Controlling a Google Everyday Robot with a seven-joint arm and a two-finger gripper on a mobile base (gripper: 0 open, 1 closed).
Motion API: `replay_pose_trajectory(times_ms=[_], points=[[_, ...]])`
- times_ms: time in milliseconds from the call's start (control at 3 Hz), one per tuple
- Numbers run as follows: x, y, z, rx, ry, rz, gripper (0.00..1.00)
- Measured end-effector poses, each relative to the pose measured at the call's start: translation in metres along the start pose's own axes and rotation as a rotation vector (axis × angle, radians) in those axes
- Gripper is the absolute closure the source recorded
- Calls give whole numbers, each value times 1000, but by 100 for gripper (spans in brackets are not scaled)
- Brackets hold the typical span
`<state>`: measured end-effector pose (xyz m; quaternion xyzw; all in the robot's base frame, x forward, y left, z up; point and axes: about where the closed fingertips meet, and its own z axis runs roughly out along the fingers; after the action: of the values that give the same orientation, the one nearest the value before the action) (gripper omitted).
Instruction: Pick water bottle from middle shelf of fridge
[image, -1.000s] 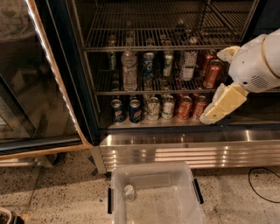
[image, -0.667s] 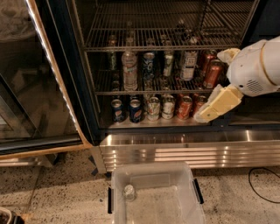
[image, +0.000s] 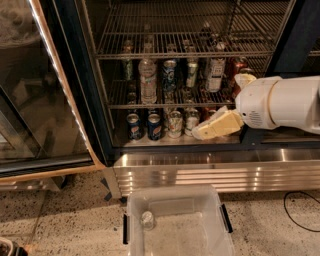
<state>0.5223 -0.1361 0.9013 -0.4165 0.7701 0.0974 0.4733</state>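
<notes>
The water bottle (image: 148, 80) stands upright on the middle shelf (image: 125, 105) of the open fridge (image: 90, 100), at the left of a row of tall cans (image: 169, 75). It is clear and ribbed, with a pale label. My gripper (image: 200, 132), cream-coloured on a white arm (image: 280, 102), reaches in from the right. It is low in front of the short cans (image: 175, 124) on the bottom rack, below and to the right of the bottle and apart from it.
The glass door (image: 40, 95) stands open at the left. A ribbed steel base strip (image: 215, 174) runs under the racks. A clear plastic bin (image: 200, 235) holding a small object (image: 146, 219) sits on the floor in front. A black cable (image: 300, 210) lies at the right.
My arm and gripper have moved left along the bottom rack, closer to the bottle's column. The bottle and cans have not moved.
</notes>
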Motion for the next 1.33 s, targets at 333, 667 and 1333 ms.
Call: replay_pose_trajectory(times_ms=[333, 667, 1333], points=[[-23, -26, 17, 116, -97, 21, 0], [-23, -26, 17, 116, -97, 21, 0], [-34, -14, 77, 69, -183, 79, 0]])
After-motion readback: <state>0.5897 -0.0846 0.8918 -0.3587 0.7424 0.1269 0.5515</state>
